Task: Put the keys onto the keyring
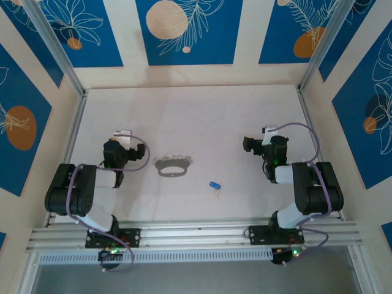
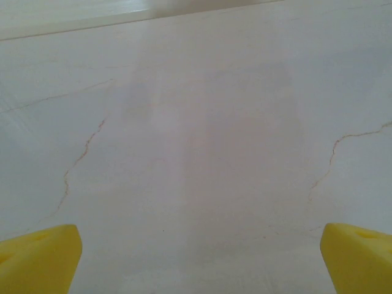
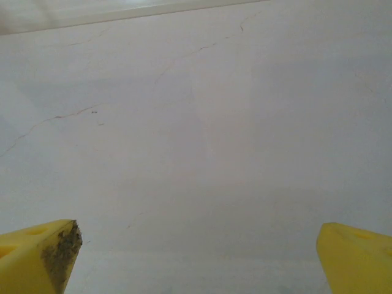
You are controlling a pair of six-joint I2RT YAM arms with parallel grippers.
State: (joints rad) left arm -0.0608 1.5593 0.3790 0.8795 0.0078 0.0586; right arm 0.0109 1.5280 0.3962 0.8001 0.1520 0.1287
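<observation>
The keyring (image 1: 172, 165), a flat grey oval loop with pale bumps along its far edge, lies on the white table left of centre. The key (image 1: 214, 185), tiny with a blue head, lies apart from it, nearer and to the right. My left gripper (image 1: 122, 139) rests to the left of the keyring. My right gripper (image 1: 260, 142) rests to the far right of the key. In the left wrist view the left gripper (image 2: 199, 260) stands open, its yellow fingertips (image 2: 40, 257) wide apart over bare table. The right gripper (image 3: 199, 260) is likewise open, with nothing between its fingertips (image 3: 355, 257).
The white table (image 1: 202, 116) has tall walls and metal posts (image 1: 312, 61) at its back corners. Both arm bases sit on the aluminium rail (image 1: 196, 233) at the near edge. Thin cracks mark the tabletop (image 2: 79, 162).
</observation>
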